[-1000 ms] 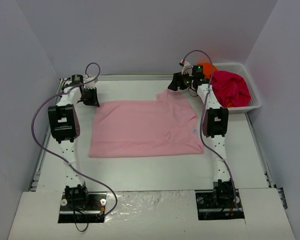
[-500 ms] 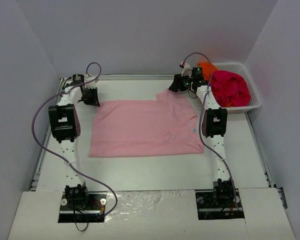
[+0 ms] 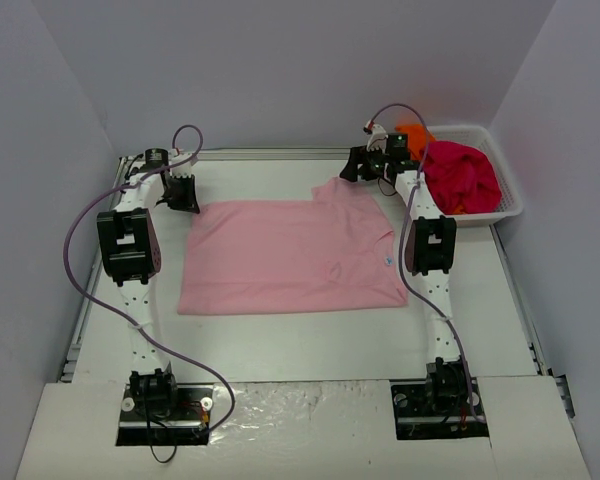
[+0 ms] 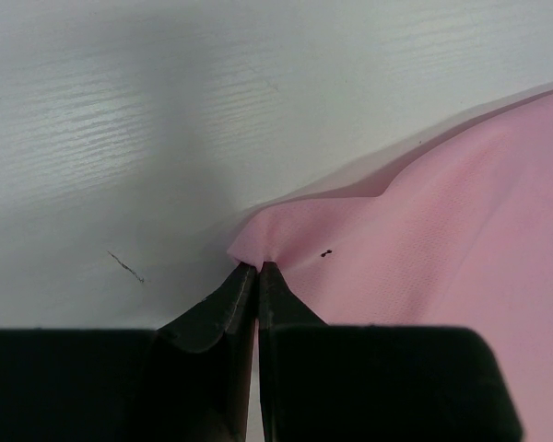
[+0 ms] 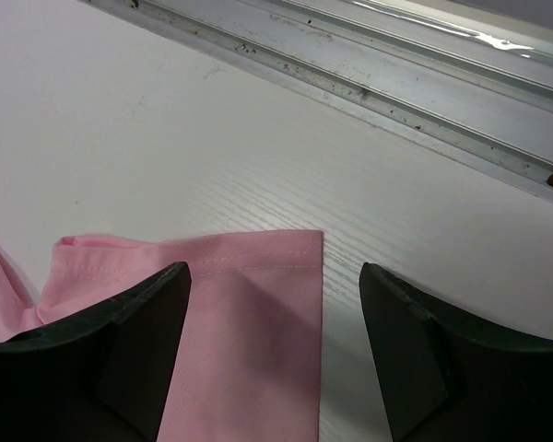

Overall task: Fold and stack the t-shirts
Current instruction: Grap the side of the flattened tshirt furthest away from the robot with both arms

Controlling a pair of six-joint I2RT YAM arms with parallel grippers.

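Scene: a white surface seen from above, with two robot arms bolted at its near edge.
Pink t-shirt: the light pink t-shirt lies spread flat in the middle of the surface, between the two arms. A small white neck label shows near its right edge.
Left hand: the left hand is closed. Its two dark fingers pinch the far left corner of the pink t-shirt, and the cloth puckers into a small peak there.
Right hand: the right hand is partly open and holds nothing. It is at the shirt's far right sleeve, one finger over the stitched hem and the other over bare surface past the sleeve's edge. Whether it touches the cloth cannot be told.
Basket: a white mesh basket sits at the far right corner.
Other t-shirts: a magenta-red t-shirt is heaped in the basket. An orange t-shirt shows at the basket's far left end.
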